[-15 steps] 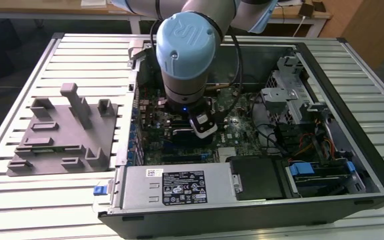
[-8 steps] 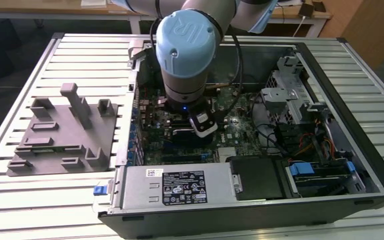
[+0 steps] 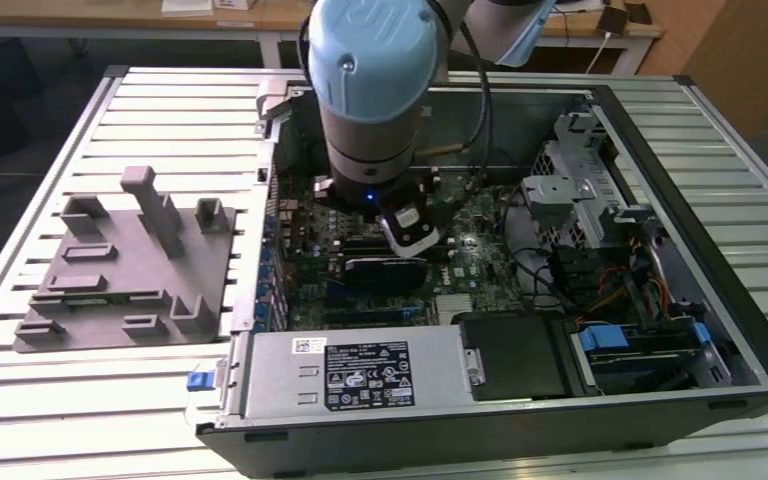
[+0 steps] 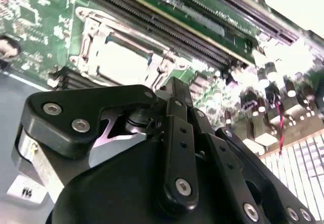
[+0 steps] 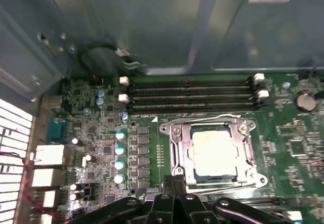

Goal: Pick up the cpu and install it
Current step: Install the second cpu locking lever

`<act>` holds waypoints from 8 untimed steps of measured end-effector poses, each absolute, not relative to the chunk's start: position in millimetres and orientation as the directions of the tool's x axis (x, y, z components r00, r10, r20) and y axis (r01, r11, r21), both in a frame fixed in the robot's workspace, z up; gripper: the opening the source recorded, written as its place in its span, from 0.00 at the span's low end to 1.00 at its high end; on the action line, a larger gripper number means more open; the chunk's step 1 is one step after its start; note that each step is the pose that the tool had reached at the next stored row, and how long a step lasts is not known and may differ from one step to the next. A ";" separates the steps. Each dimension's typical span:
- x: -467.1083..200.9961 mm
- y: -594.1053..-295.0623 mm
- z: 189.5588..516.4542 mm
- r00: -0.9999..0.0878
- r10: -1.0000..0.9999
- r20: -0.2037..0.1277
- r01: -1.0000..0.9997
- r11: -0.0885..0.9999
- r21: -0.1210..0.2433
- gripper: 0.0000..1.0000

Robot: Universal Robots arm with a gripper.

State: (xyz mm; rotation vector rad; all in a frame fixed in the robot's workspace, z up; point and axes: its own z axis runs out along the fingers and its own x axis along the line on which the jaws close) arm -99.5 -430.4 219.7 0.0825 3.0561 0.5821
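**Technician:** State the condition of the hand [image 5: 175,184].

**Supervisor:** In both wrist views its fingers [image 4: 174,90] lie together with nothing between them. The hand hangs low over the board, just beside one edge of the socket frame [image 5: 174,133] and not touching it.

**Technician:** Where is the cpu [image 5: 215,150]?

**Supervisor:** Inside the socket frame, lying flat, apart from the hand. The placing appears to be done. Whether the retaining bracket is latched cannot be told.

**Technician:** How is this step done well?

**Supervisor:** In my judgement, seating is what matters. The chip should drop in under its own weight and sit level on all four sides. No side load or pressing should come from closed fingers. A tilted corner risks bent contacts, so keep the hand squarely above the board and off the frame.

**Technician:** Orientation and long axis?

**Supervisor:** The metal top faces up, away from the board. The part is square, so it has no real long axis. Its edges run parallel to the frame and to the memory slots [image 5: 192,96] beside it.

**Technician:** Surroundings?

**Supervisor:** The motherboard [image 5: 101,143] sits in an open computer case [image 3: 744,330] lying on the slatted worktop [image 3: 91,400]. A grey tray [image 3: 104,290] stands well apart, on the exterior view's left.
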 end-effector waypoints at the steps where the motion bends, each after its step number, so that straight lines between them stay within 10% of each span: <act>1: -99.5 -430.4 223.0 -0.998 0.058 -0.019 0.047 0.929 0.367 0.11; 8: -99.5 -429.8 238.5 -0.998 0.059 -0.021 0.048 0.940 0.337 0.11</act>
